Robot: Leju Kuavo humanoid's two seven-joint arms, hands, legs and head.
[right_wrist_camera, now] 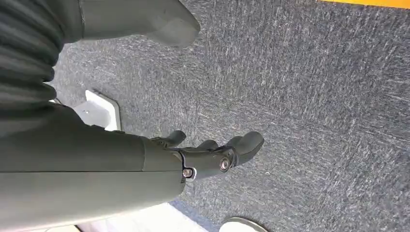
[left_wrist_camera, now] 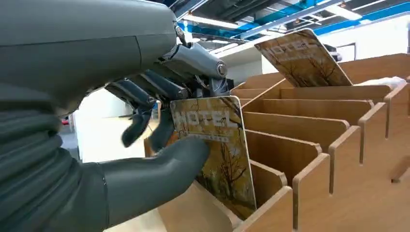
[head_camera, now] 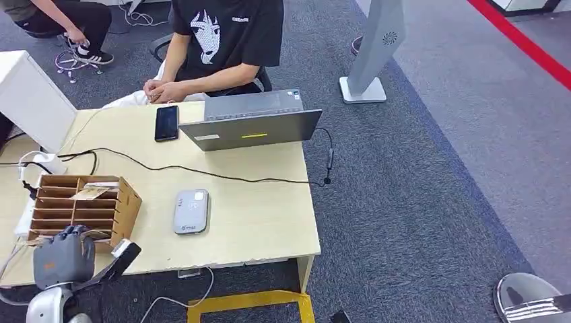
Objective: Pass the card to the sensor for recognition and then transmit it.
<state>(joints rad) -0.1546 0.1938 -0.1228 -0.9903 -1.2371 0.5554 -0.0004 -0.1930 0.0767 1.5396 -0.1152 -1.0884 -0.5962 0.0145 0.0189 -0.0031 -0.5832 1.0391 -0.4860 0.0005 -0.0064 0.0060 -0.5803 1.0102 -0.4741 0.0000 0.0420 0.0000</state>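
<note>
A wooden slotted card holder (head_camera: 84, 208) stands on the left of the table. My left hand (head_camera: 64, 256) is at its near end. In the left wrist view this hand (left_wrist_camera: 145, 135) pinches a "HOTEL" card (left_wrist_camera: 217, 150) between its thumb and its fingers, and the card's lower edge still sits in the nearest slot of the holder (left_wrist_camera: 309, 159). A second card (left_wrist_camera: 302, 60) leans in a far slot. The grey card sensor (head_camera: 191, 211) lies flat on the table to the right of the holder. My right hand (right_wrist_camera: 212, 154) hangs over the carpet, fingers loosely apart, holding nothing.
A black cable (head_camera: 202, 173) crosses the table beyond the sensor. Further back lie a phone (head_camera: 166, 123) and a laptop (head_camera: 252, 121), with a person (head_camera: 215, 47) seated behind them. A white box (head_camera: 30, 101) stands at the far left. A grey floor stand (head_camera: 374, 54) is right of the table.
</note>
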